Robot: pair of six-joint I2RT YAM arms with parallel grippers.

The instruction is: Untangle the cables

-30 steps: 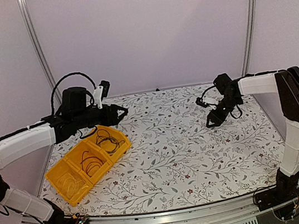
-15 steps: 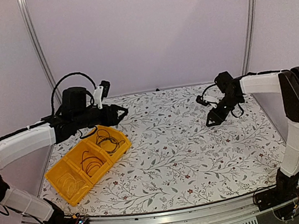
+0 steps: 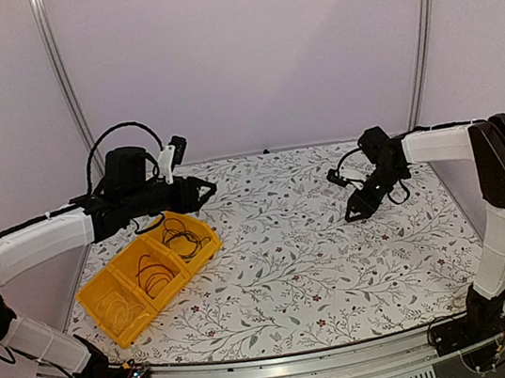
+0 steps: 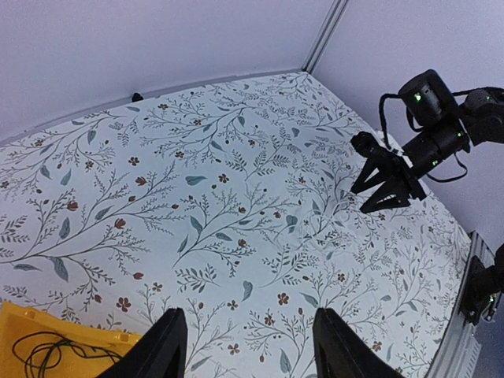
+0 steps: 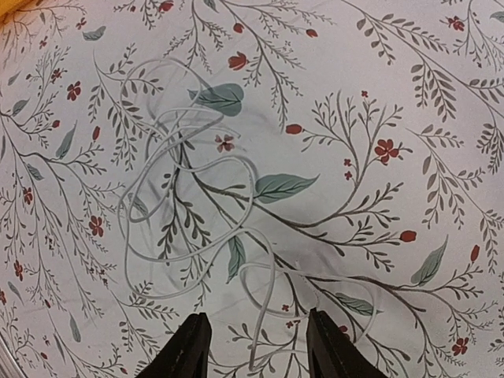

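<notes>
Several cables lie apart: a black coil (image 3: 181,236) in the bin's (image 3: 165,292) far compartment, a reddish-brown one in the middle, and a white cable (image 5: 197,205) sprawled loose on the floral table (image 3: 285,279), well right of the bin. Its long axis runs toward the bin. Lilac walls enclose the table. The right gripper (image 5: 260,350) tilts down over the cable's end, jaws apart and empty. The left gripper (image 4: 252,350) reaches level past the bin's far end, jaws likewise apart.
</notes>
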